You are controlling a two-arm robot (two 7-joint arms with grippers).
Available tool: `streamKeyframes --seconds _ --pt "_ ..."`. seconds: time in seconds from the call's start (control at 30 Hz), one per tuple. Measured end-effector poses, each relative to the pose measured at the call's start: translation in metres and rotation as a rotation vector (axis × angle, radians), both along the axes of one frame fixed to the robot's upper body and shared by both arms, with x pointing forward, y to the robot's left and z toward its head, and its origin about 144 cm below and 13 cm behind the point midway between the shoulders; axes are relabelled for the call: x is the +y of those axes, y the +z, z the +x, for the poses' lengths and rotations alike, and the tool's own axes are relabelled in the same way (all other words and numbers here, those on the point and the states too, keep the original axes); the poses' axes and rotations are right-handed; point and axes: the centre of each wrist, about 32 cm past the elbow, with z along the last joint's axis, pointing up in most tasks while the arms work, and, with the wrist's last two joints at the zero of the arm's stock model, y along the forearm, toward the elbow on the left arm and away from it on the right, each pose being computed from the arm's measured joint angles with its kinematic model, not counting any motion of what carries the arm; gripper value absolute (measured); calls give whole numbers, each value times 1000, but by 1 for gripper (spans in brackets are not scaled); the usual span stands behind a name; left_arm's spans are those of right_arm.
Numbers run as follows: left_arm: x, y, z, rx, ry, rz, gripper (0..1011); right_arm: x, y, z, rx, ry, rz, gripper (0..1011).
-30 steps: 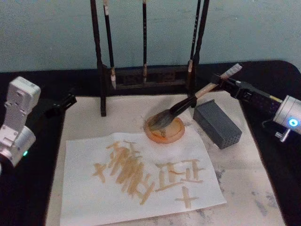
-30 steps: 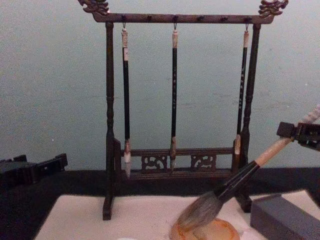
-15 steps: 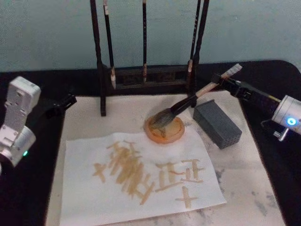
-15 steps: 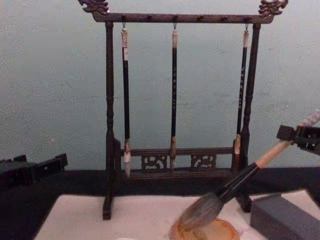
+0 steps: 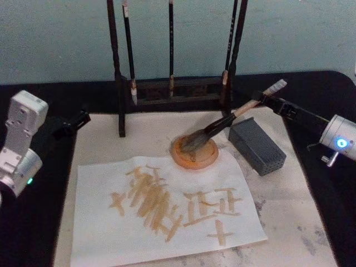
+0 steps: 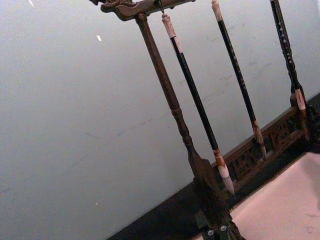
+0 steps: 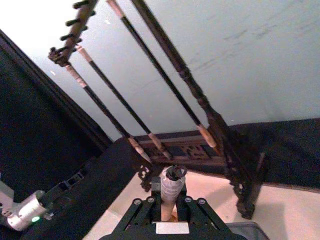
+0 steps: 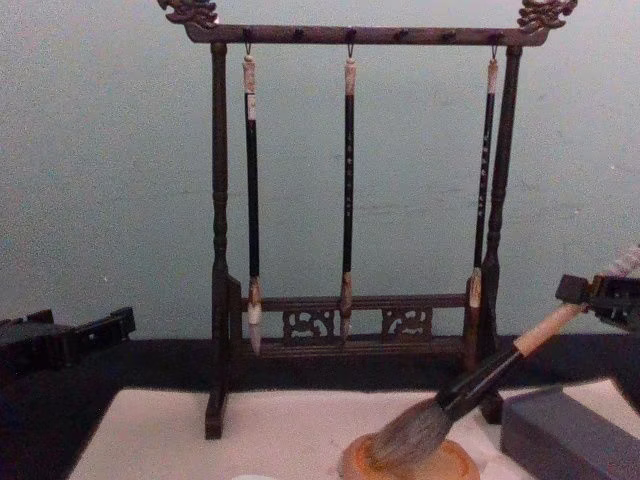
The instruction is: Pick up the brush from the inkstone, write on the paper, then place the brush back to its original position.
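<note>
Head view: right gripper (image 5: 260, 100) clamped on brush (image 5: 222, 122) near handle top; bristles rest in inkstone (image 5: 192, 164). Brush likely light, handle stiff, bristles soft, wet: grip handle only. Left gripper (image 5: 75, 121) parked at left.
</note>
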Motion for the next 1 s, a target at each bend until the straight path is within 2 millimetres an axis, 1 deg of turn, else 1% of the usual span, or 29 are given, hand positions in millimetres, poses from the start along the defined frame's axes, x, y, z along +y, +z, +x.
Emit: streamKeyframes --seconds 0.4,1.0 --pt "0 0 0 0 0 0 1002 -8 -11 6 32 -18 -1 163" --pt "0 0 0 0 0 0 1002 -11 -17 4 56 -33 6 161"
